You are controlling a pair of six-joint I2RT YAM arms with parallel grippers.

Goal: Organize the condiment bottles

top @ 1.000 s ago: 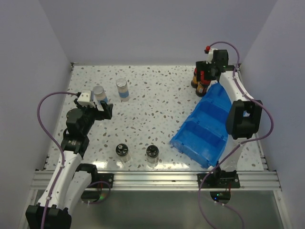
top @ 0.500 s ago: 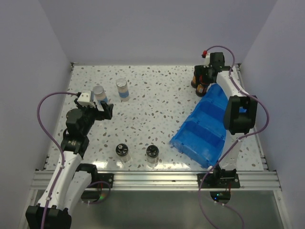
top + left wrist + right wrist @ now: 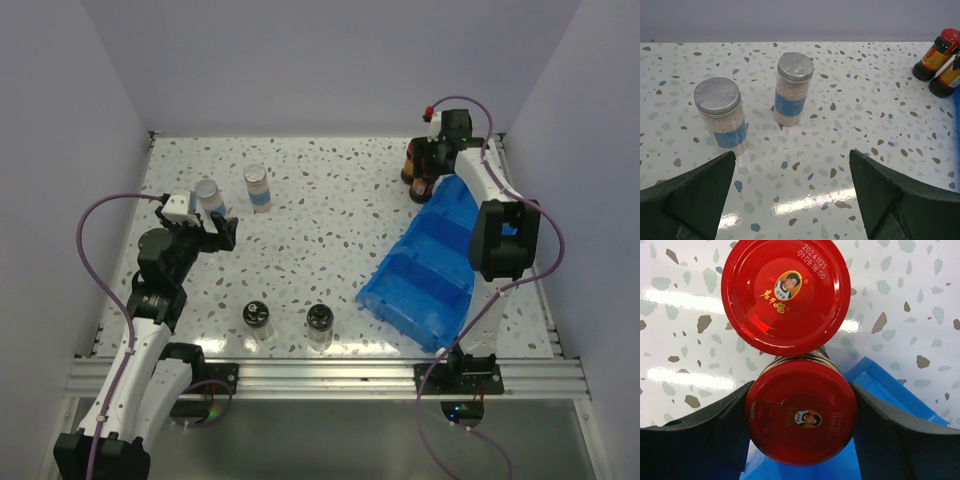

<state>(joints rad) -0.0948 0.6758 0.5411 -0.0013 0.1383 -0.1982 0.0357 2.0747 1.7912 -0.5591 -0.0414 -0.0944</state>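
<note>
Reaching fully forward, pointing down, right gripper (image 3: 426,166) clamps 1 red-capped jar (image 3: 801,422); left gripper (image 3: 792,167) raised, wide open, empty.

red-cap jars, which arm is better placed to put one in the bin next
Right. The right hand is shut on a red-cap jar beside the bin. The left hand is open, far off by the silver-cap jars.

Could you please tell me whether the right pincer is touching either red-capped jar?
Touching: in the right wrist view, the right pincer clamps the lower red-capped jar, fingers against both sides.
</note>
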